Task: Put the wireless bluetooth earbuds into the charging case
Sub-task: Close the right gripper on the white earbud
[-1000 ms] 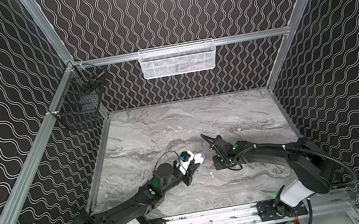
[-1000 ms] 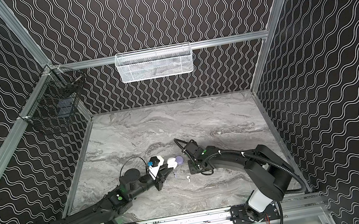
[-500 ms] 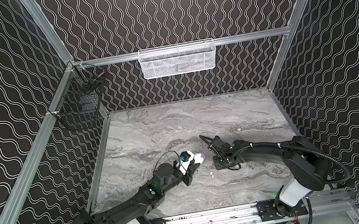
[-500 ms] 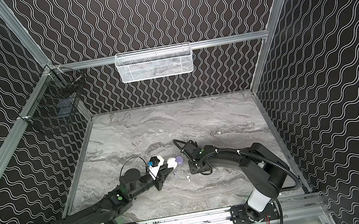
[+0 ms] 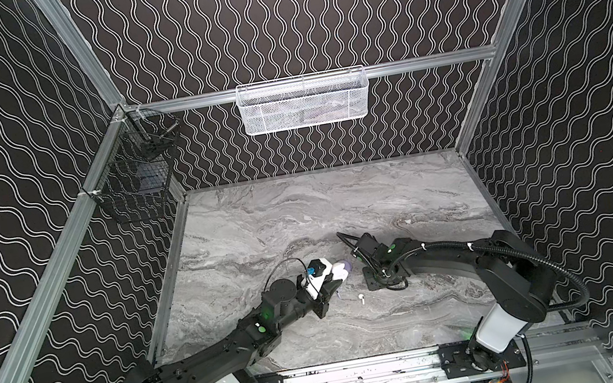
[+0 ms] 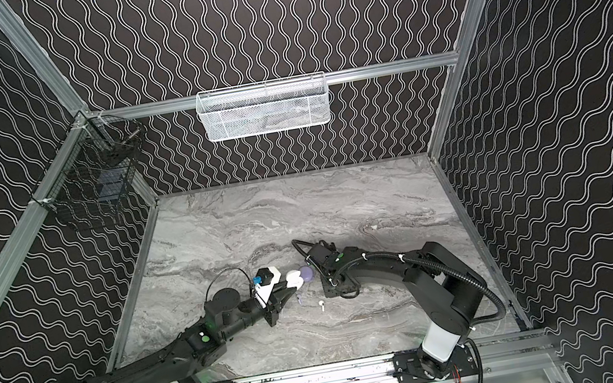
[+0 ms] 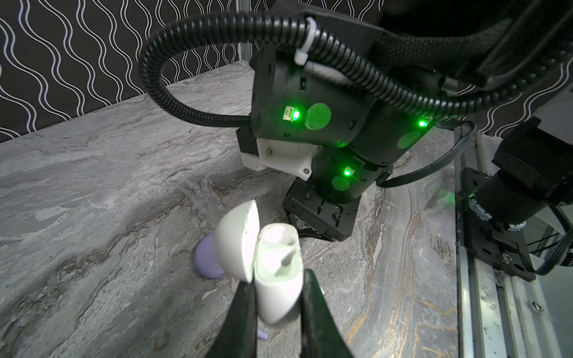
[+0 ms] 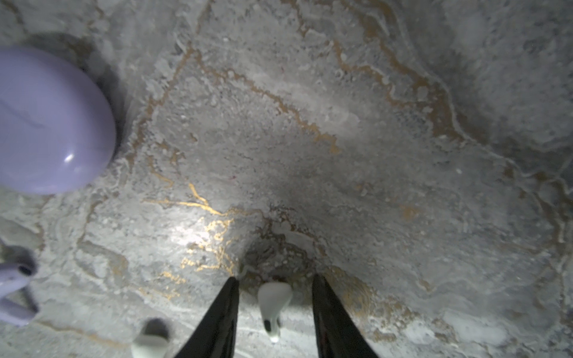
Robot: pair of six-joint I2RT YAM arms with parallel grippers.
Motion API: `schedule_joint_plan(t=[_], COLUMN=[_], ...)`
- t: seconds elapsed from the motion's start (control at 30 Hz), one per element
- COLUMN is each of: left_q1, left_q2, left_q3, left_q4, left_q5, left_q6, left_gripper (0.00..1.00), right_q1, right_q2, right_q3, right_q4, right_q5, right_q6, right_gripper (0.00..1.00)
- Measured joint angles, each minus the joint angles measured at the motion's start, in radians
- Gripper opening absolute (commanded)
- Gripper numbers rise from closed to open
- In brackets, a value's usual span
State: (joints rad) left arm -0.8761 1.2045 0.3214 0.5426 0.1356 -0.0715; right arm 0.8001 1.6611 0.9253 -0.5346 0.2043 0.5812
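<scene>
Firmly, left claw (image 7: 279, 288) clamps open white case (image 7: 276, 248); right claw (image 8: 275, 279) gapes astride white earbud (image 8: 274, 299).

1. Robotics lab test cell for sure, not anyone's home: aluminium frame rails (image 5: 422, 62) box in a marble-look tabletop (image 5: 299, 210).
2. Wall panels (image 5: 288, 14) are black with white wavy lines all round.
3. Left arm (image 5: 213, 351) and right arm (image 5: 446, 257), both black, sit bolted to a base rail (image 5: 360, 373) along the bottom edge.
4. White mesh basket (image 5: 303, 101) hangs upper centre, black wire basket (image 5: 133, 175) upper left.
</scene>
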Motion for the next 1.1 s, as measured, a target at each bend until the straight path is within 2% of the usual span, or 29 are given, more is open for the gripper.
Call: schedule_joint_plan(t=[0.6,1.1], left_q1=[-0.002,-0.003], left_q2=[0.0,-0.004], left_q3=[0.0,0.0], left_q4=[0.0,0.0], left_q5=[0.007,0.007], left_q6=[0.0,0.0], left_gripper=[0.0,0.0], right_q1=[0.004,0.003], right_q2=[0.042,0.043], right_q3=[0.039,0.04], right_q4=[-0.025,-0.034], right_q5=[-0.001,-0.002], right_q6=[0.005,0.005], right_gripper=[0.38,0.3])
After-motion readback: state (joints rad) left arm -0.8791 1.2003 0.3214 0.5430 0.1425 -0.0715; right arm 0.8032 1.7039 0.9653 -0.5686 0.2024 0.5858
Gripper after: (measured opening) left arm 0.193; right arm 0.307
